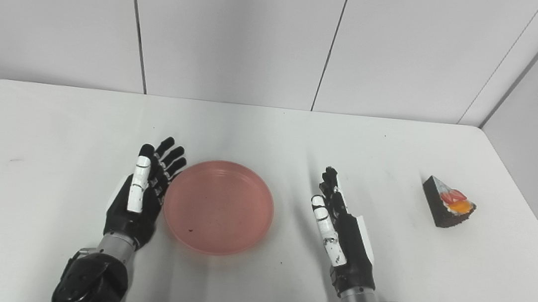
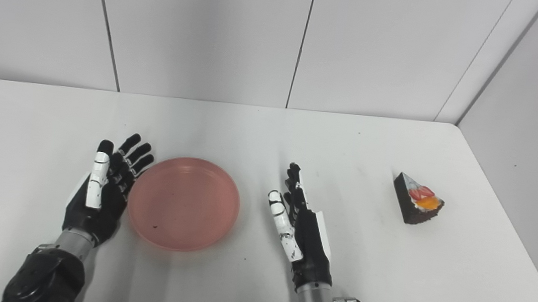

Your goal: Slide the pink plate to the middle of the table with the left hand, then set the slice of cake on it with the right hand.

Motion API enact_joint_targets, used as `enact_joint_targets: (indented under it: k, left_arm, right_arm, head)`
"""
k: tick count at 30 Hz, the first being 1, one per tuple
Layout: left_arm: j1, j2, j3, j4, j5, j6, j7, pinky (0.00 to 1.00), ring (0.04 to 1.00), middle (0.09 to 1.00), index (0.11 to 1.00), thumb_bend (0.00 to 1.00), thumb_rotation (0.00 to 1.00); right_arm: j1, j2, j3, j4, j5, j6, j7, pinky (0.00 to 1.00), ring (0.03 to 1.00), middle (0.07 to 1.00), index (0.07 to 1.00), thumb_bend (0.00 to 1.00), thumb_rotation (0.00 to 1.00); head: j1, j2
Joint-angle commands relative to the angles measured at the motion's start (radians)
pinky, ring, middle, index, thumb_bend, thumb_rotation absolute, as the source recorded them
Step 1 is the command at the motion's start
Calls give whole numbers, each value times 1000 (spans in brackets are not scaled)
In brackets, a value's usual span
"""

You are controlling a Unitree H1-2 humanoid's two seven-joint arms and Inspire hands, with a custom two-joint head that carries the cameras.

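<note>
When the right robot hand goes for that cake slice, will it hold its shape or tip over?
The cake slice looks like a rigid dark wedge standing on a broad base, so it probably won't tip. Its fruit topping seems exposed, so gripping the flat sides looks safer. It looks small and likely light, so a push might skid it across the smooth table.

No text, label, brand, number or sign could be read on anything in either view
</note>
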Motion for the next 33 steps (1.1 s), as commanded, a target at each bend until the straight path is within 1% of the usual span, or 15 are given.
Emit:
enact_joint_targets:
  k: [1,7,11,12,15,16,17,19,20,21,23,26,28,30,33]
  left_arm:
    - [5,-9,-16,-20,1,-4,-17,949,951,944,943,672,980]
    - [12,-18,-33,-36,13,3,-8,942,950,937,924,647,961]
    - [14,-25,-42,-30,29,-5,-2,942,949,933,917,657,952]
    - [14,-27,-45,-24,35,-11,-1,945,948,932,915,660,958]
    - [9,-31,-54,-4,52,-29,-2,950,950,934,917,658,968]
    - [7,-31,-56,2,55,-34,-3,951,951,935,917,653,974]
    - [6,-30,-58,11,57,-43,-7,952,952,935,917,651,977]
    - [4,-25,-61,28,62,-63,-13,950,951,936,918,641,977]
    - [5,-21,-62,34,64,-70,-16,946,947,933,915,641,975]
    - [5,-16,-62,41,63,-77,-21,948,947,933,916,637,979]
    - [4,-8,-58,55,57,-88,-29,948,946,933,916,635,981]
    - [2,4,-54,66,54,-95,-45,945,951,938,920,642,971]
    - [1,12,-49,77,49,-102,-57,944,953,941,923,648,961]
    - [0,18,-45,83,42,-105,-65,944,954,941,925,650,963]
    - [-1,26,-40,90,35,-109,-78,951,955,941,927,645,967]
  right_arm:
    - [-30,1,-10,-33,-14,-10,-19,999,1000,1000,1000,530,865]
    - [-56,-22,-48,-26,-16,-25,-37,1000,996,993,1000,555,853]
    - [-112,-74,-102,-29,-47,-25,-60,991,983,981,998,559,842]
    - [-126,-94,-114,-30,-63,-16,-62,983,987,985,995,562,816]
    - [-162,-157,-140,-61,-168,63,-80,962,977,974,986,571,803]
    - [-169,-171,-144,-69,-203,83,-86,935,957,957,972,582,790]
    - [-182,-191,-155,-89,-221,135,-77,921,947,948,965,588,783]
    - [-207,-237,-176,-119,-244,219,-49,937,951,948,960,615,687]
    - [-216,-262,-183,-129,-251,247,-33,935,960,959,961,632,616]
    - [-221,-288,-184,-135,-270,270,-21,925,963,965,961,645,592]
    - [-224,-320,-179,-142,-296,298,-8,914,964,970,961,659,573]
    - [-231,-370,-169,-161,-353,370,16,887,953,971,963,697,560]
    - [-237,-393,-165,-159,-401,394,12,856,934,961,955,710,544]
    - [-243,-404,-166,-156,-441,411,11,813,902,937,943,722,511]
    - [-253,-412,-188,-146,-475,422,15,795,899,934,933,730,467]
  head:
    - [0,-4]
    - [-3,-12]
    - [-24,-28]
    - [-34,-37]
    - [-58,-52]
    - [-58,-52]
    - [-74,-63]
    - [-95,-76]
    - [-104,-80]
    - [-113,-83]
    - [-131,-90]
    - [-156,-99]
    - [-171,-103]
    - [-181,-106]
    - [-195,-110]
